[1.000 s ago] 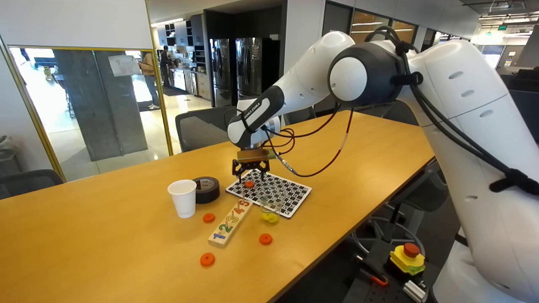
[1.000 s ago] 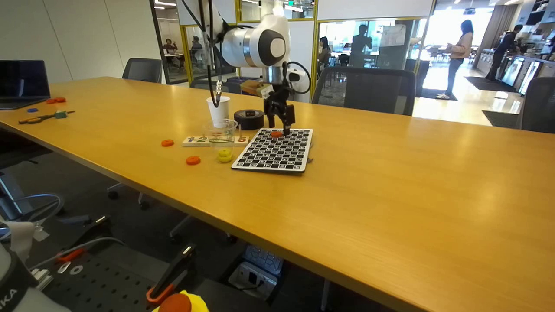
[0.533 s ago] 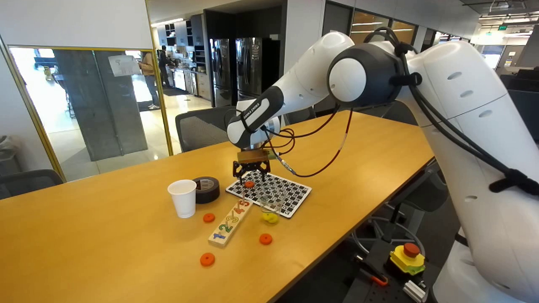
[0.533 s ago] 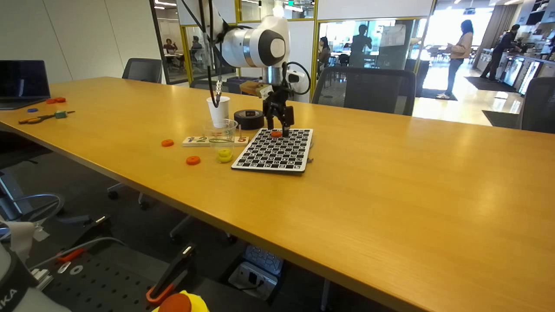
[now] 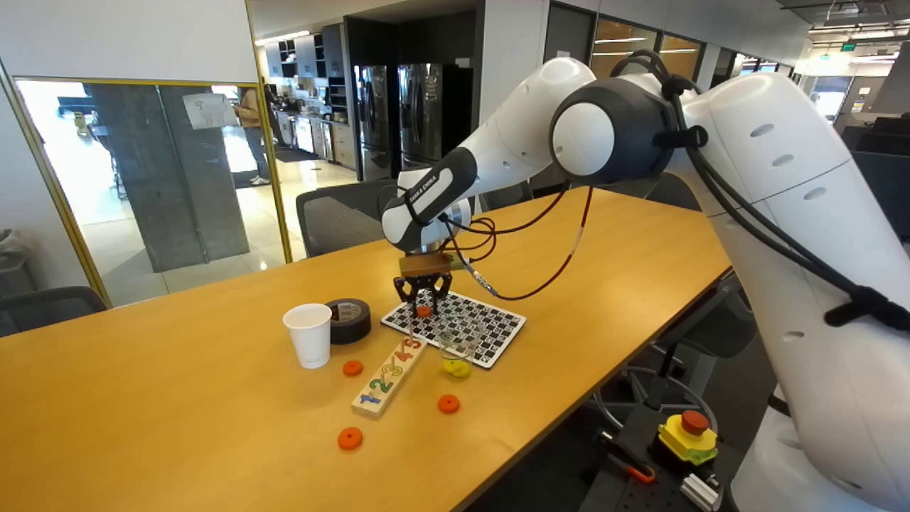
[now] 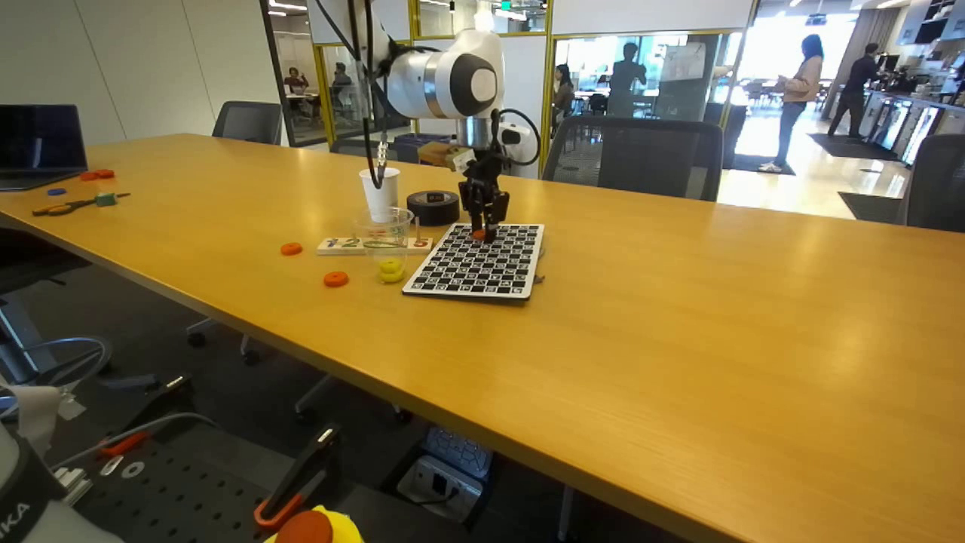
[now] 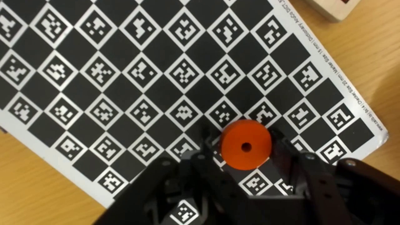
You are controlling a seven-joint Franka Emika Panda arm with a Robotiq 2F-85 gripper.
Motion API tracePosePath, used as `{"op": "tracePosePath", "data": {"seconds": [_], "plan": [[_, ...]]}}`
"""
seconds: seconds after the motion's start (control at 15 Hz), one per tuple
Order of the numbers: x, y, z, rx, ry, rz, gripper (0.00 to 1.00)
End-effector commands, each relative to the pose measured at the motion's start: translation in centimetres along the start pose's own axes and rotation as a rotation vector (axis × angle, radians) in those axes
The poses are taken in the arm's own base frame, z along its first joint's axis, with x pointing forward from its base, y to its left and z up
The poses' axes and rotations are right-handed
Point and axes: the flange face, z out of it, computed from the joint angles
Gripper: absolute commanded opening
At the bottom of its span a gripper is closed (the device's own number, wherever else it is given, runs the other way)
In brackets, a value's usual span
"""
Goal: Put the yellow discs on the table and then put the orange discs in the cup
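up front, three loose orange discs (image 5: pixel 350 438) on the table (image 5: pixel 213 434), left to do; yellow discs (image 5: pixel 456 368) seem to be in the clear cup (image 5: pixel 461 337), so i'd say step one's undone. can't see the white cup (image 5: pixel 311 341) bottom. past those, my gripper (image 5: pixel 425 311) straddles another orange disc (image 7: pixel 245 157) on the checkered board (image 7: pixel 103 75), jaws partway apart, probably no grip.

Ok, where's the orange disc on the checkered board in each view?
In an exterior view: orange disc slightly left of and below centre.
In an exterior view: orange disc just above centre.
In the wrist view: orange disc right of and below centre, between the fingers.
Shared landmark: the checkered board.
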Motion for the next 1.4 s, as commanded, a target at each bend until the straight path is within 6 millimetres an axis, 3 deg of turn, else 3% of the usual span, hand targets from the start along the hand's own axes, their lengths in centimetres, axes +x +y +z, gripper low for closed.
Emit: {"op": "tracePosePath", "data": {"seconds": [0.0, 0.2, 0.6, 0.93, 1.33], "plan": [[0.6, -0.7, -0.8, -0.002, 0.006, 0.006, 0.20], [0.4, -0.7, -2.6, 0.015, 0.029, 0.012, 0.21], [-1.7, -2.9, -9.5, 0.131, 0.143, -0.031, 0.21], [-5.7, -9.1, -13.2, 0.214, 0.175, -0.156, 0.21], [-11.0, -16.5, -14.3, 0.265, 0.160, -0.306, 0.21]]}}
